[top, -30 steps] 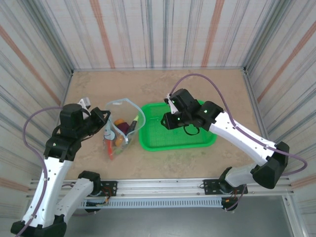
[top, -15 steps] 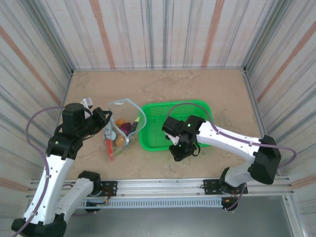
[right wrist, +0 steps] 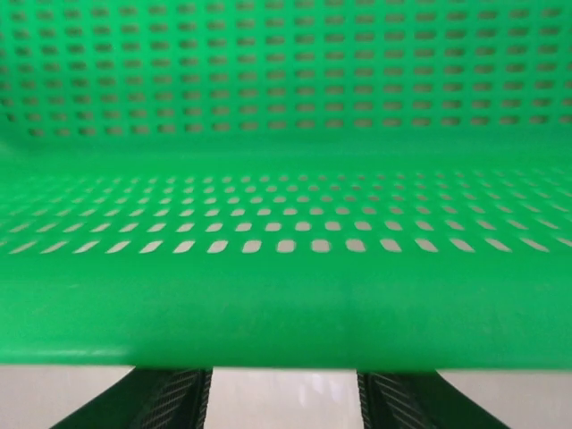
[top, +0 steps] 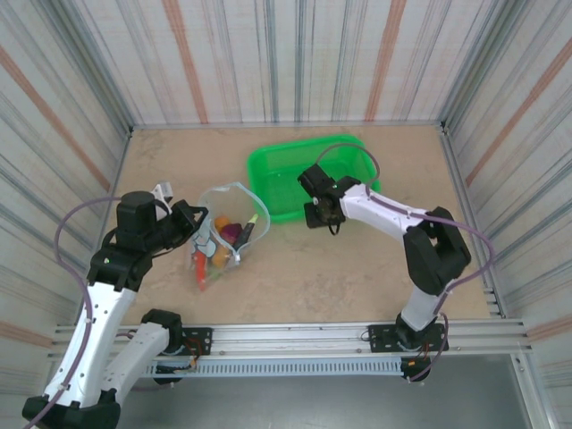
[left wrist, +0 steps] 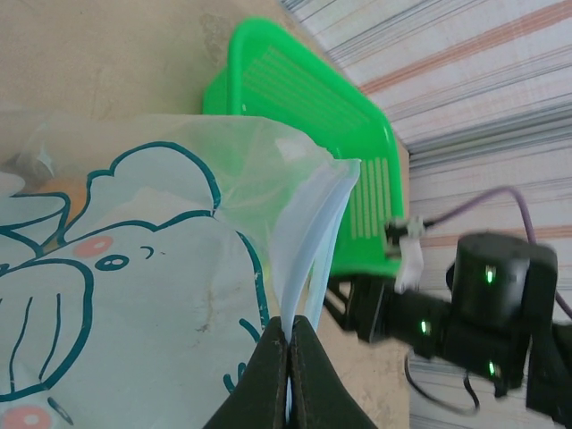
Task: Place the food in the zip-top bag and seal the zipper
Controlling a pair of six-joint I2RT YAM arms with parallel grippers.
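Observation:
The clear zip-top bag (top: 223,239) with the blue elephant print (left wrist: 107,295) lies left of centre, mouth gaping toward the back. Inside it I see food: a yellow-orange ball (top: 220,222), a purple piece (top: 235,233) and an orange carrot (top: 200,264). My left gripper (top: 191,223) is shut on the bag's pale blue zipper strip (left wrist: 308,241), the jaws (left wrist: 289,362) pinched flat on it. My right gripper (top: 315,214) is open at the near wall of the green basket (top: 308,170), its fingers (right wrist: 161,398) spread just below the rim.
The green mesh-sided basket (right wrist: 286,214) sits toward the back middle of the table and looks empty. Striped walls (top: 286,54) close in the table on three sides. Bare tan tabletop (top: 340,268) lies in front of the basket and right of the bag.
The green basket has slid from beside the bag toward the back wall, with my right gripper following at its near edge. My left gripper keeps its hold on the bag, shifted slightly.

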